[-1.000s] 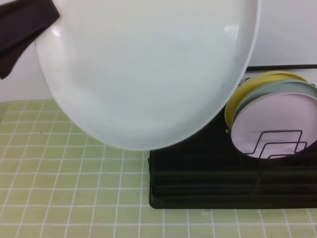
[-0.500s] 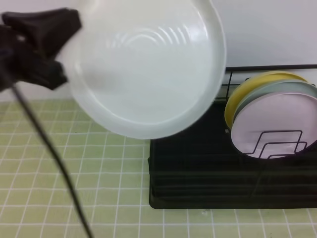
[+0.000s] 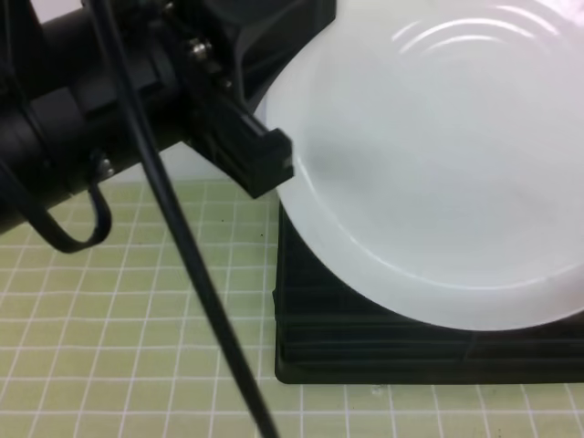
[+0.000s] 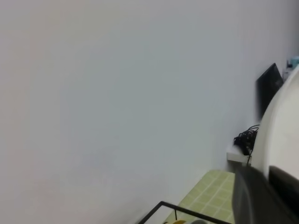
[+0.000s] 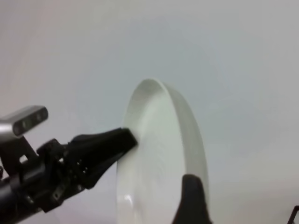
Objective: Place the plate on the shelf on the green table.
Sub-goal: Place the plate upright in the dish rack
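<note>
The white plate (image 3: 438, 164) hangs tilted in the air above the black wire shelf (image 3: 365, 351), which stands on the green table (image 3: 109, 347). My left gripper (image 3: 274, 160) is shut on the plate's left rim. The left wrist view shows the plate's edge (image 4: 285, 130) and a dark finger (image 4: 257, 196). In the right wrist view the plate (image 5: 154, 154) is seen nearly edge-on, with the left gripper (image 5: 124, 140) clamping it. One dark finger (image 5: 192, 196) of my right gripper stands just in front of the plate's lower rim; the other finger is hidden.
The plate hides most of the shelf and whatever stands in it. A black cable (image 3: 196, 265) hangs from the left arm across the tiles. A white wall lies behind. The shelf's top rail (image 4: 187, 212) shows in the left wrist view.
My left arm has carried the plate to the right, from above the tiles to above the shelf. The arm now fills the upper left, and the coloured plates are covered.
</note>
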Action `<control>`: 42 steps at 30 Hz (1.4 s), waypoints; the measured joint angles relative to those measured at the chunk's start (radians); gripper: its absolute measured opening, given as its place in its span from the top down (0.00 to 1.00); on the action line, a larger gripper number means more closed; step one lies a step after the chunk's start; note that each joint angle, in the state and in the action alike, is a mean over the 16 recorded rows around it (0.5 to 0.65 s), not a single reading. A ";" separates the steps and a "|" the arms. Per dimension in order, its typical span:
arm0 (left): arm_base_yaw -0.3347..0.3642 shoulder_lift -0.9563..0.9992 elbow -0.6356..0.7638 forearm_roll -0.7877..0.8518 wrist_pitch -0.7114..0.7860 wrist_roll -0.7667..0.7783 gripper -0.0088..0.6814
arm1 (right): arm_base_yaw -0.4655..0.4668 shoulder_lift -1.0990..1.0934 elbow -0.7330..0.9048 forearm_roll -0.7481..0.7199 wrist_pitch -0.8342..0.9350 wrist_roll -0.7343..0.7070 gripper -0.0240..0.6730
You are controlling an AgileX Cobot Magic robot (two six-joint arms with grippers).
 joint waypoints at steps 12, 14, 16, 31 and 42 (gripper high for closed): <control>-0.081 0.002 -0.029 0.000 -0.045 -0.055 0.99 | 0.000 0.077 0.000 -0.005 0.097 0.013 0.27; -0.081 0.002 -0.029 0.000 -0.033 -0.067 0.99 | 0.000 0.096 0.000 0.002 0.114 0.009 0.28; -0.081 0.003 -0.029 0.000 -0.021 -0.077 0.99 | 0.000 0.116 0.000 0.013 0.127 0.001 0.29; -0.081 0.006 -0.029 0.001 0.061 -0.112 0.78 | -0.001 0.225 0.001 0.139 0.221 -0.138 0.71; -0.079 0.008 -0.029 0.013 0.035 -0.117 0.21 | -0.001 0.240 0.002 0.164 0.206 -0.260 0.85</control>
